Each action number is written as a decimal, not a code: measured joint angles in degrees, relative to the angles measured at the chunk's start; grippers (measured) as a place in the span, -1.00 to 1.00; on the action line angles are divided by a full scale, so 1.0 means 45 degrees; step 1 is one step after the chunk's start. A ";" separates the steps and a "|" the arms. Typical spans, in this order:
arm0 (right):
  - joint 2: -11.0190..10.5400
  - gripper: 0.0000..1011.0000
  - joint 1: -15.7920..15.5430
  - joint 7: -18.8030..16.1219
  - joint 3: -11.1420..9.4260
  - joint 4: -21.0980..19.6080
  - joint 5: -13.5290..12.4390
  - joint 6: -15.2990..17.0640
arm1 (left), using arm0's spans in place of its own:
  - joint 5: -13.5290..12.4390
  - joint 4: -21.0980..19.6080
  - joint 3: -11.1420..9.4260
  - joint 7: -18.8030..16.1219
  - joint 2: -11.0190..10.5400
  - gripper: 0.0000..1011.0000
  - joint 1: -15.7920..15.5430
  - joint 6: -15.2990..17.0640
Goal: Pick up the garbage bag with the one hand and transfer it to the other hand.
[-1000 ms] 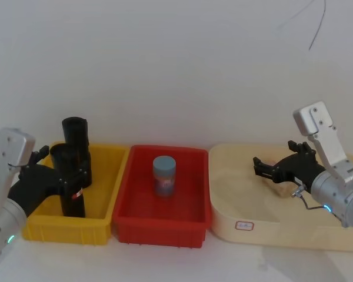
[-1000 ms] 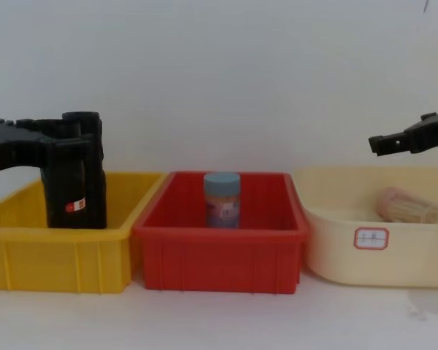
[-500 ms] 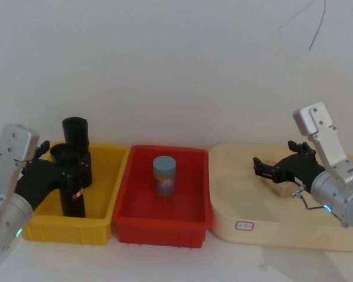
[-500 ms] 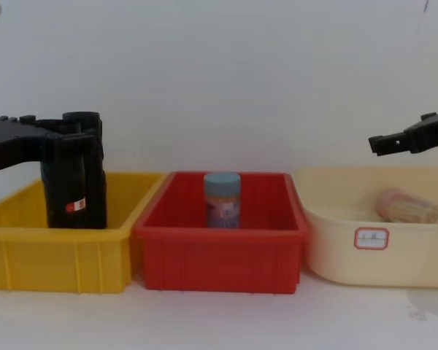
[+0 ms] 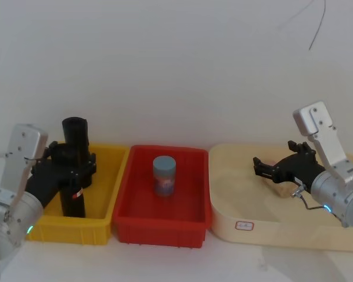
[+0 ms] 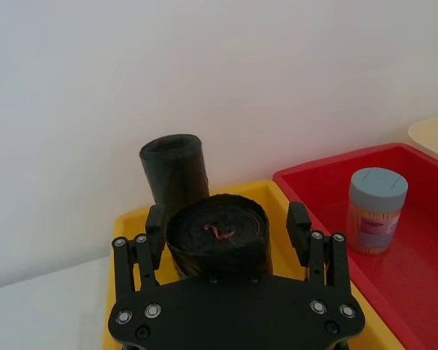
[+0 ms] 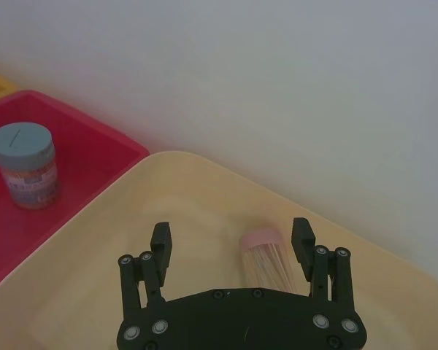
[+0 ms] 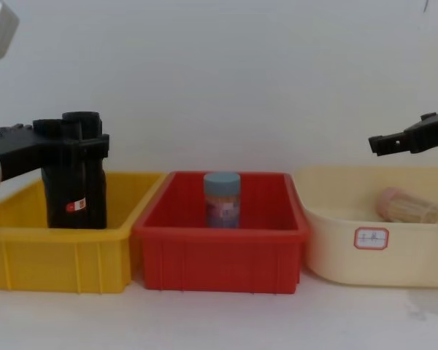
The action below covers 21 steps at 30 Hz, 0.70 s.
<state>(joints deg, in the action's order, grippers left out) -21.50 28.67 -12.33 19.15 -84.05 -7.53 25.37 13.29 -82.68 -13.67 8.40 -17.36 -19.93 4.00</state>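
Bag: upright in front half of yellow bin, at surface's left side; sticker faces front. L pincer spread round Bag's top, one finger close against it, other w/ a gap. Second roll stands just behind. Red bin, centre, holds blue-lidded jar. R pincer spread, over cream tub at right, above toothpick jar.

The glossy black garbage bag roll, red-and-white sticker showing, stands upright inside the yellow bin, with the left gripper straddling its top.
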 joint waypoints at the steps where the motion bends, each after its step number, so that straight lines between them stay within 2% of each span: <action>1: 0.0000 0.98 -0.0001 0.0000 0.0000 0.0000 0.0000 0.0000 | -0.0014 0.0094 -0.0017 0.0030 0.0048 0.98 -0.0050 -0.0023; 9: 0.0001 0.98 0.0000 0.0000 0.0000 0.0000 0.0000 0.0000 | -0.0069 0.0456 -0.0070 0.0132 0.0235 0.98 -0.0235 -0.0093; 13: 0.0000 0.98 0.0000 0.0000 0.0000 0.0000 0.0000 0.0000 | -0.0085 0.0569 -0.0086 0.0166 0.0294 0.90 -0.0292 -0.0114; 17: 0.0001 0.98 0.0000 0.0000 0.0000 0.0000 -0.0001 0.0000 | -0.0098 0.0669 -0.0098 0.0191 0.0341 0.75 -0.0346 -0.0133; 21: 0.0000 0.98 -0.0001 0.0000 0.0000 0.0000 0.0000 0.0001 | -0.0105 0.0721 -0.0104 0.0204 0.0371 0.47 -0.0372 -0.0142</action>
<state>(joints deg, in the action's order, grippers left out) -21.50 28.67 -12.33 19.15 -84.05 -7.53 25.37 12.81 -79.43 -14.14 9.32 -15.69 -21.60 3.36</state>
